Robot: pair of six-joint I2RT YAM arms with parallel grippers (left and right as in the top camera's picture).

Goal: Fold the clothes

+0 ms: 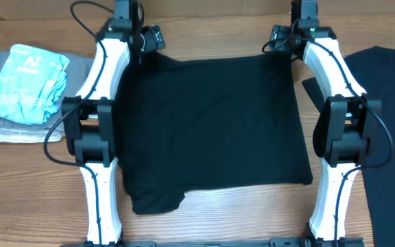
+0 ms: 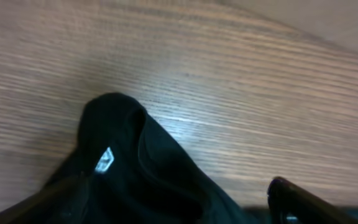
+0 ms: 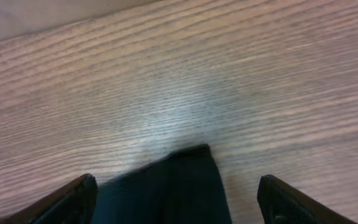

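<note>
– Left gripper (image 2: 173, 186): how does it stand?

– Jaws apart. One dark finger (image 2: 303, 202) shows at the lower right of its wrist view. The other is lost against dark cloth (that corner is blurred too). Between them a bunched fold of the black T-shirt (image 2: 135, 174) rises, with a small white label (image 2: 104, 160) on it. Nothing looks clamped.

– And the right gripper (image 3: 176, 186)?

– Wide open as well, with its fingers (image 3: 67, 202) at the two bottom corners of its view. A corner of the same T-shirt lies flat between them, touching neither. Beyond it runs the wood grain of the table (image 3: 179, 74).

– Where does the shirt sit overall?

– From overhead it is spread flat in the middle of the table, between the two arms. Nearest the arm bases is its lower edge, where one sleeve (image 1: 158, 200) pokes out at the left corner. Its far edge reaches both grippers, one at each far corner.

– What lies to the sides?

– A second black T-shirt (image 1: 393, 130) lies on the right, past the right arm, and runs out of frame. It has a small white mark near its far edge. On the left, outside the left arm, sits a folded grey pile (image 1: 5, 127) with a light blue piece (image 1: 27, 82) on top, apart from the spread shirt.
</note>
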